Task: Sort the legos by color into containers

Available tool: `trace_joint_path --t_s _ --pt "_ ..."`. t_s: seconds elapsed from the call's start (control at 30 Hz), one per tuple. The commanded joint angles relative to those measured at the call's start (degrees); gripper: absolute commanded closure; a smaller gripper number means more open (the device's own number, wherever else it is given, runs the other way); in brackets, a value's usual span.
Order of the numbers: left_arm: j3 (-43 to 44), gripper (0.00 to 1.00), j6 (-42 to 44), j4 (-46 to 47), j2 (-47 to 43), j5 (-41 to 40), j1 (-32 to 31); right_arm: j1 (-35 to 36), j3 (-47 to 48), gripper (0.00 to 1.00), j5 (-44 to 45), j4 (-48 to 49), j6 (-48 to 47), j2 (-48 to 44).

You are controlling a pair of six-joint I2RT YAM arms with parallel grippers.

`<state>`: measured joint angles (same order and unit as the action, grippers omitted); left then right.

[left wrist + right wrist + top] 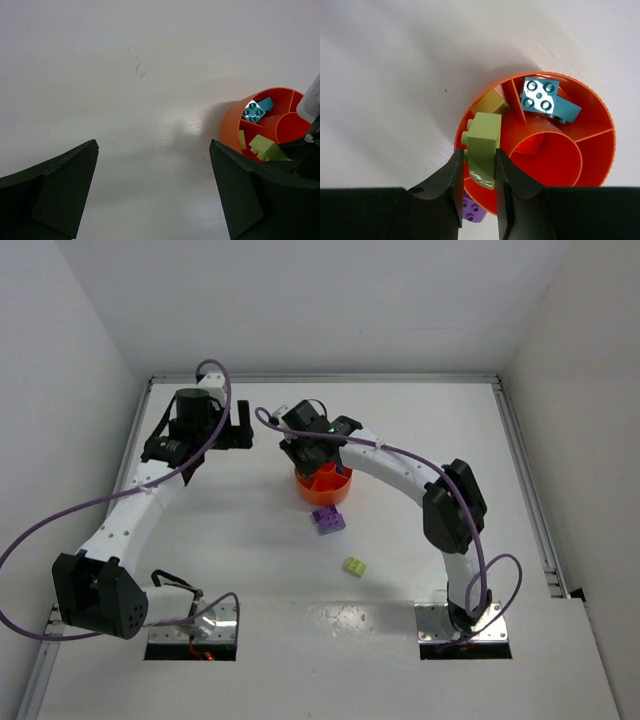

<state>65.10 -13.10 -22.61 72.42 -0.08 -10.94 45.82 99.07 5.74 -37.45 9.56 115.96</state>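
Right gripper [479, 161] is clamped on a yellow-green brick [483, 135], held over the outer section of the orange bowl [592, 162] where a second yellow-green brick [490, 105] lies. The neighbouring section holds two teal bricks [540, 95]. The centre well and the other visible sections appear bare. Left gripper [154, 165], fingers spread and empty, hangs over the table [250, 560] beside the bowl. Outside the bowl are two purple bricks [329, 520], just beside its near wall, and a loose yellow-green brick [354, 566] nearer the arm bases. Progress is judged about halfway: three bricks sorted, one in hand, three not yet collected.
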Motion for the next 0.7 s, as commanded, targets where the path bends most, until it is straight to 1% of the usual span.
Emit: trace_joint_path --t_s 0.0,0.13,0.23,0.3,0.33,0.37,0.4,0.43,0.5,0.53,0.57,0.6,0.67 --pt "1.70 0.00 1.49 0.64 -0.35 -1.51 0.57 -0.56 2.97 0.75 2.08 0.80 1.42 -0.47" --pt "1.70 0.00 1.50 0.64 -0.35 0.51 0.57 -0.56 0.70 0.50 2.08 1.41 0.90 -3.80" --pt "1.70 0.00 1.50 0.64 -0.35 2.00 0.57 -0.56 -1.85 0.40 0.51 2.03 0.37 -7.84" --pt "1.70 0.00 2.11 0.64 -0.35 2.53 0.57 -0.56 -3.87 0.41 -2.39 2.55 -0.86 -10.65" --pt "1.70 0.00 2.81 0.64 -0.35 2.54 0.57 -0.56 -6.84 0.44 -3.70 2.56 -2.78 -13.89" --pt "1.70 0.00 2.82 0.64 -1.05 3.15 0.57 -1.08 -8.70 0.52 -6.94 2.56 -4.27 -15.75" --pt "1.70 0.00 3.60 0.64 -1.06 3.15 0.57 -1.09 -13.50 0.54 -8.10 2.56 -6.29 -17.85" --pt "1.70 0.00 4.92 0.64 -1.84 3.85 0.57 -1.09 -16.51 0.55 -9.24 2.56 -11.10 -22.40" --pt "1.17 0.00 6.15 0.64 -2.64 4.82 0.57 -1.09 -21.96 0.55 -12.76 0.46 -15.43 -26.38" --pt "0.47 0.00 6.68 0.64 -3.25 5.78 0.57 -1.61 -27.38 0.55 -15.64 -1.46 -18.58 -28.05" --pt "-0.23 0.00 7.47 0.64 -3.25 6.31 0.57 -1.61 -30.05 0.55 -16.97 -2.27 -19.75 -30.68" --pt "-0.24 0.00 7.48 0.64 -3.25 7.01 0.57 -1.61 -34.86 0.53 -18.03 -2.80 -20.71 -31.93" --pt "-1.37 0.00 8.00 0.64 -3.25 7.63 0.57 -0.30 -38.93 0.51 -19.01 -3.33 -23.08 -33.86"
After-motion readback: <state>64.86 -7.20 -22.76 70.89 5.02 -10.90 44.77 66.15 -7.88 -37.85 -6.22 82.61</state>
